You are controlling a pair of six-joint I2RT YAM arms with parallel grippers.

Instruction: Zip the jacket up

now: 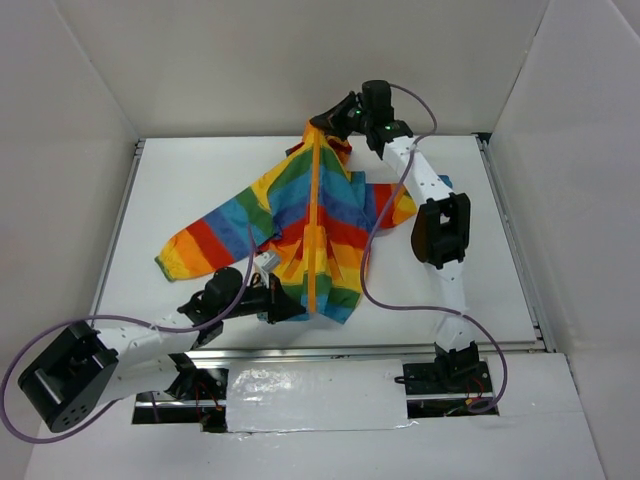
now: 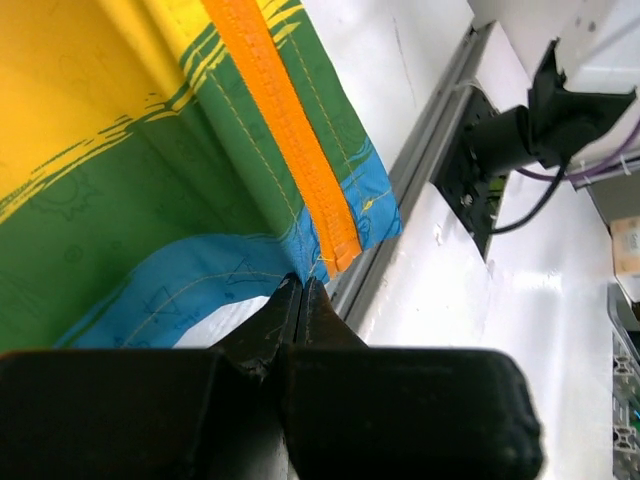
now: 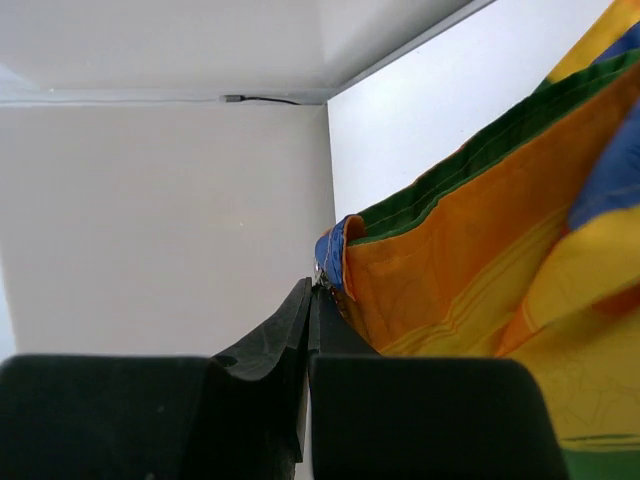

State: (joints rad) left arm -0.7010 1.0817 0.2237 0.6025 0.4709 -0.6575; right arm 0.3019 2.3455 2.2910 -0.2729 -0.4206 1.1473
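Observation:
The rainbow-striped jacket (image 1: 335, 215) is stretched taut between my two grippers, and its orange zipper band (image 1: 314, 220) runs straight from far to near. My left gripper (image 1: 296, 308) is shut on the bottom hem right beside the band. In the left wrist view the jaws (image 2: 303, 287) pinch the blue hem edge of the jacket (image 2: 150, 170) next to the band (image 2: 290, 130). My right gripper (image 1: 324, 126) holds the top end at the collar, lifted off the table. In the right wrist view its jaws (image 3: 314, 292) are shut on a small metal zipper pull (image 3: 321, 274) at the jacket's (image 3: 480, 250) collar.
The left sleeve (image 1: 200, 245) lies spread on the white table (image 1: 200, 170). A metal rail (image 2: 400, 190) runs along the table's near edge. The right arm's base (image 2: 530, 130) stands beyond it. A purple cable (image 1: 368, 275) hangs beside the jacket. White walls stand on three sides.

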